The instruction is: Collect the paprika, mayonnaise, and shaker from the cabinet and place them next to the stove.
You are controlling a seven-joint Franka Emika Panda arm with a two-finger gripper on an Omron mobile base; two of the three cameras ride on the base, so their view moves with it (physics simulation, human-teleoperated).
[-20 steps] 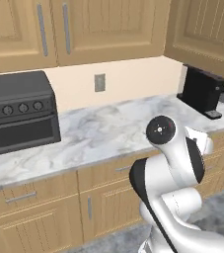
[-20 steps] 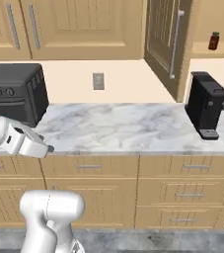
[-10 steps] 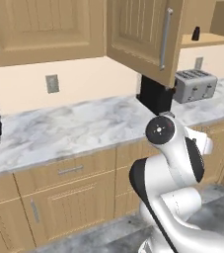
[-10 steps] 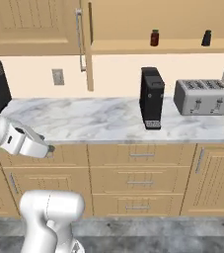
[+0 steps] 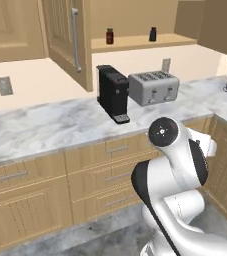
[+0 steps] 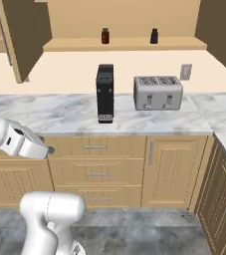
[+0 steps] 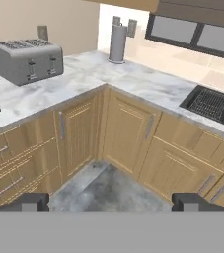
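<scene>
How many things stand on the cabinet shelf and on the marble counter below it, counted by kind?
Small dark red spice jar with dark cap: 1
Small all-black cylindrical bottle: 1
Tall black coffee machine: 1
Silver four-slot toaster: 1
Grey upright cylinder on the corner counter: 1
Total: 5

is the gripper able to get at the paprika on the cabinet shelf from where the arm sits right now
Probably not yet. The paprika stands in the open on the cabinet shelf, door swung aside, so nothing blocks it. But the arm is folded low before the drawers, and the open gripper faces the corner cabinets, not the shelf.
</scene>
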